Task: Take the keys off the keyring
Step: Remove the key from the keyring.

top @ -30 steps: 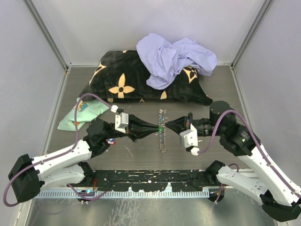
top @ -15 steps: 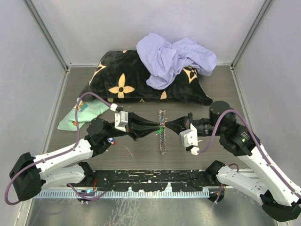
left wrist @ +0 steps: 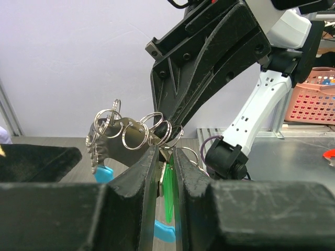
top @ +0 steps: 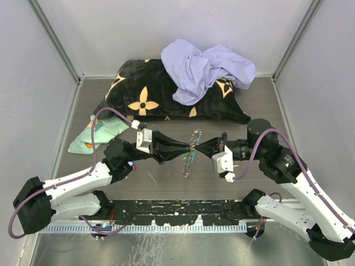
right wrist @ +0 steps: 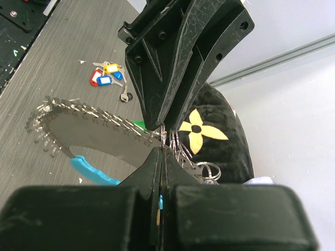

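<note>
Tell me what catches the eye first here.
The left gripper and right gripper meet tip to tip at the centre, the right pinching the keyring, the left a green tag. Behind them, a black cushion with gold flowers carries a crumpled lavender cloth. Loose keys lie on the table.

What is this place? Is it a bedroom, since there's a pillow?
Probably not a bedroom; it looks like a robot lab test booth. The left arm and right arm are bolted to a gray table, plain white walls box it in, and the pillow seems just a prop.
</note>
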You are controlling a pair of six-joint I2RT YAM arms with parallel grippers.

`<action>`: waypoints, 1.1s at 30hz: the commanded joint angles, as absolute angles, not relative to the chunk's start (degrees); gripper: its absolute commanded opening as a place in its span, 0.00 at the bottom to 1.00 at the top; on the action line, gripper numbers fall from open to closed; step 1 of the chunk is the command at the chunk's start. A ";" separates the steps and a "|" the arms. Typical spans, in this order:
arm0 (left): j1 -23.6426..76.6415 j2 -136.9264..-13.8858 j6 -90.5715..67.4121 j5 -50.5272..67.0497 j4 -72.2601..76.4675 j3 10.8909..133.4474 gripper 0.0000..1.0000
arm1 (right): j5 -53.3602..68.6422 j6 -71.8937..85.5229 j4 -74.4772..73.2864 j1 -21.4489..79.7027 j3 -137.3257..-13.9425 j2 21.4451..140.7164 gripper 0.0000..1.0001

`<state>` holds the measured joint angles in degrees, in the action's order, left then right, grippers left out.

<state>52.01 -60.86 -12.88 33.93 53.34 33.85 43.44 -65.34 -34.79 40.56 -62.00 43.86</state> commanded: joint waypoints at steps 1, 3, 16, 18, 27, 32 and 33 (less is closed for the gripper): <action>51.86 -60.92 -13.54 34.14 58.07 36.83 0.18 | 44.65 -64.34 -30.50 40.90 -62.64 43.57 0.01; 51.87 -60.84 -13.46 33.98 58.09 36.60 0.19 | 44.65 -64.26 -30.47 40.88 -62.66 43.59 0.01; 51.90 -52.96 -8.47 30.32 50.75 31.03 0.21 | 44.04 -62.02 -29.90 40.87 -62.66 43.51 0.01; 51.86 -51.52 -7.86 30.89 49.30 30.73 0.18 | 43.95 -61.87 -29.73 40.92 -62.59 43.43 0.01; 51.88 -53.37 -9.91 38.67 49.03 33.86 0.14 | 43.94 -61.16 -29.12 40.90 -62.66 43.76 0.01; 51.94 -56.12 -10.17 39.59 49.55 35.25 0.15 | 43.86 -61.04 -29.31 40.89 -63.08 43.86 0.01; 51.99 -56.46 -10.15 39.56 49.71 35.64 0.16 | 43.86 -61.03 -29.36 40.92 -63.06 43.81 0.01</action>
<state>52.01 -55.42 -9.80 37.76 47.86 32.29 43.40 -61.84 -34.26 40.56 -61.80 43.90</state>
